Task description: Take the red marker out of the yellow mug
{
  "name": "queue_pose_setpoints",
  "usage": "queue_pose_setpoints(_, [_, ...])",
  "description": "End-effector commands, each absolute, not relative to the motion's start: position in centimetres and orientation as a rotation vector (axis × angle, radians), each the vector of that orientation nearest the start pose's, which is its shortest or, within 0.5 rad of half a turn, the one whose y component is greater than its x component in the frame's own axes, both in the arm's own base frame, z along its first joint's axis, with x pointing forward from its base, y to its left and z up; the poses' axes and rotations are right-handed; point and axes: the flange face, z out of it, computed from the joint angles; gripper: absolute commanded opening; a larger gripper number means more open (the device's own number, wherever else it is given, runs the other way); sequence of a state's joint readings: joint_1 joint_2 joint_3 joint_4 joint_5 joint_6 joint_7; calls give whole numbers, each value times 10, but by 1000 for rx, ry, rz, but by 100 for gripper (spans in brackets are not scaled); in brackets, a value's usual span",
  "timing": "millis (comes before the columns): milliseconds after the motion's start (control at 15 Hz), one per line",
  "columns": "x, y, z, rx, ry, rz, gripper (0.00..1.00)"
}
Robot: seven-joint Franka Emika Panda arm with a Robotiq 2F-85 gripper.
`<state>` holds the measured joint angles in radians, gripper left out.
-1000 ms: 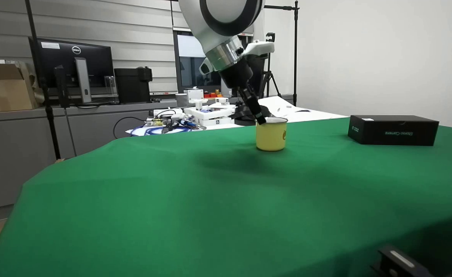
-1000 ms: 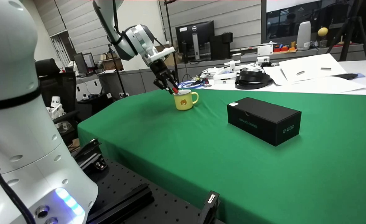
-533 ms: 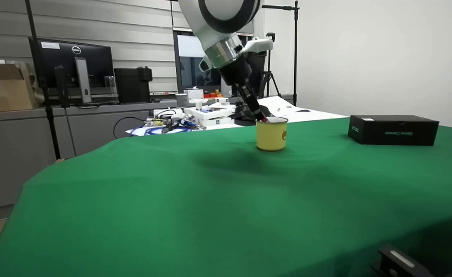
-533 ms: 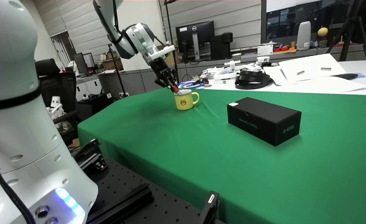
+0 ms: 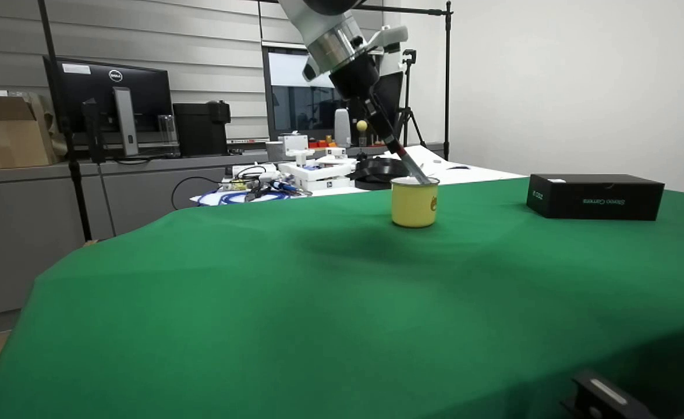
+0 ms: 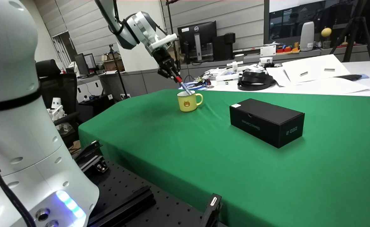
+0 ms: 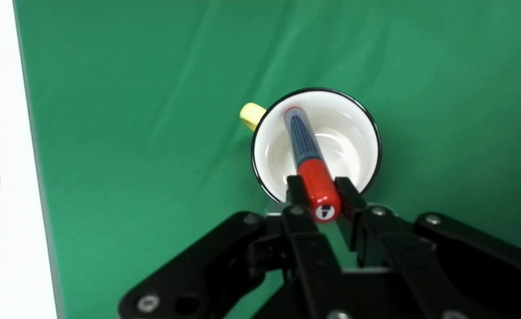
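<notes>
Near the middle of an exterior view, the gripper (image 6: 176, 78) has its fingers clamped on the red marker (image 6: 185, 86), lower end in the yellow mug (image 6: 187, 104). Yank sideways and that end probably snags, tipping the mug.

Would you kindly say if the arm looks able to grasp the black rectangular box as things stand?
Probably not: the black gripper grips the slim red-and-grey marker, whose lower end sits in the cylindrical yellow mug, so the box should wait.
</notes>
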<state>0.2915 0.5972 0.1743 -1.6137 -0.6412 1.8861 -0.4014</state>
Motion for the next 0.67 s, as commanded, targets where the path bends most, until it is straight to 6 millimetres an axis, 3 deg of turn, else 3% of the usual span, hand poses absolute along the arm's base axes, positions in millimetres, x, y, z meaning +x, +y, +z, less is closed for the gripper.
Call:
queue_pose_setpoints(0, [617,239,312,-3023,-1904,547,5])
queue_pose_setpoints(200, [608,237,337,-3022,-1921,584,5])
queue_pose_setpoints(333, [599,236,343,-3013,-1947,629,5])
queue_pose_setpoints(600, [580,231,321,-2977,-2014,824,5])
